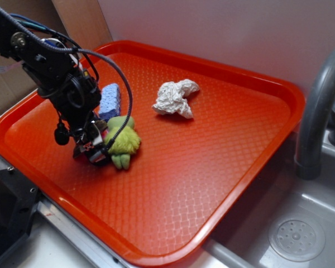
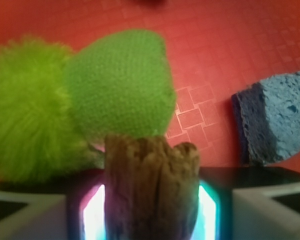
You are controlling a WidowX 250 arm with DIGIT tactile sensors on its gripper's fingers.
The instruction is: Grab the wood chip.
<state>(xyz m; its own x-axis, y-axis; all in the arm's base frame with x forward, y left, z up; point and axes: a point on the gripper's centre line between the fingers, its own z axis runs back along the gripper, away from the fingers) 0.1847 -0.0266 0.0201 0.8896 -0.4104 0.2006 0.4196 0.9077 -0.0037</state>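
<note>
Wood chip [image 2: 151, 187] sits right between the jaws, brown and rough, its long axis running straight out from the wrist toward the green plush toy [image 2: 90, 100], whose knitted part touches or nearly touches the chip's blunt tip. Gripper [image 1: 90, 152] looks clamped on the chip: wrist view shows a finger pad [image 2: 92, 215] pressed along each flank, no gap visible. From the outside view the chip itself is partly hidden behind the fingers, low over the red tray [image 1: 223, 184], near its left edge. Blue sponge [image 2: 277, 120] lies off to one side, apart. Crumpled white paper [image 1: 176, 99] well away. Judgement: grasp appears made; straight lift should clear the toy.
</note>
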